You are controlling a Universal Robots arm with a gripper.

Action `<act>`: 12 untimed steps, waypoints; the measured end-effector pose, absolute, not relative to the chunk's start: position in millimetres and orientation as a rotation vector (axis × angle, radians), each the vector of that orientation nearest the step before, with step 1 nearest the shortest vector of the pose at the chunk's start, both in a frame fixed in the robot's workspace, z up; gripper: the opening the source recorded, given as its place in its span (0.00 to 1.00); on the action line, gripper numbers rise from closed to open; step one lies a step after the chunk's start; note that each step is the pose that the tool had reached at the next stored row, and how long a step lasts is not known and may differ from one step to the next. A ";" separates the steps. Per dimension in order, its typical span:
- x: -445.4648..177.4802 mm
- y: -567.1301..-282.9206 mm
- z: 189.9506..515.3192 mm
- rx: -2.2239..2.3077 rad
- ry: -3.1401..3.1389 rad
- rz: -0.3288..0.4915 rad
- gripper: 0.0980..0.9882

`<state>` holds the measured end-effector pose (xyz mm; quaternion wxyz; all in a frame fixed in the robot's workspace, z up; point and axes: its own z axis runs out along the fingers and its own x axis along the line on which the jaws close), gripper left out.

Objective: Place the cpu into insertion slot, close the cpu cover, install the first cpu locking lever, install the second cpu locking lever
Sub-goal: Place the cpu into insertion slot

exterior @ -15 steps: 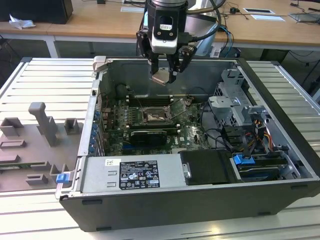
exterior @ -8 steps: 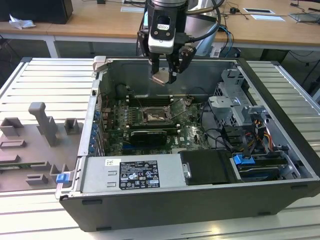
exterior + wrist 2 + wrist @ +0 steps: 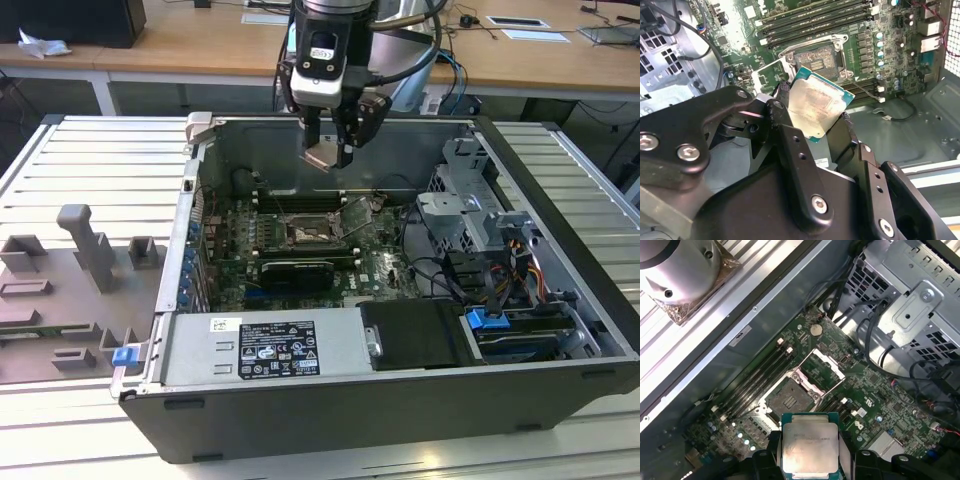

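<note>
exterior view: the end effector (image 3: 333, 150) hangs from a wrist that points straight down over the far part of the open computer case (image 3: 330, 420), which lies on the slatted bench (image 3: 60, 150). its fingers are narrowed onto the cpu (image 3: 325, 156), gripped by its edges and carried in the air. the insertion slot (image 3: 305, 233) sits below on the motherboard (image 3: 385, 270), nearer the camera than the chip and well apart from it. the cpu cover (image 3: 354, 214) stands open just beside the slot, toward the exterior view's right.

second wrist view: the cpu (image 3: 815, 105) shows its pale metal top, pinched between two black fingers (image 3: 790, 140). it looks tilted and turned relative to the insertion slot (image 3: 817, 61), whose recess is bare. the memory slots (image 3: 810, 20) run alongside the socket.

first wrist view: the cpu (image 3: 809, 445) sits squarely between the fingers, with the insertion slot (image 3: 787, 399) and the open cpu cover (image 3: 823, 371) beyond it.

what could go wrong, as i judge it: if the chip comes down tilted or turned off the socket's outline, a corner could land first and bend the contacts. the edge grip is slim, so a knock against the raised cover could shift or drop the chip.
</note>
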<state>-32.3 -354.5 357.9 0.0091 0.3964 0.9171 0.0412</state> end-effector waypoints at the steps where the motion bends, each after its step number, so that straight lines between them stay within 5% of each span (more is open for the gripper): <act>1: -32.3 -354.5 357.8 1.247 2.860 0.128 0.50; 12: -32.3 -354.5 357.5 1.375 2.797 0.126 0.50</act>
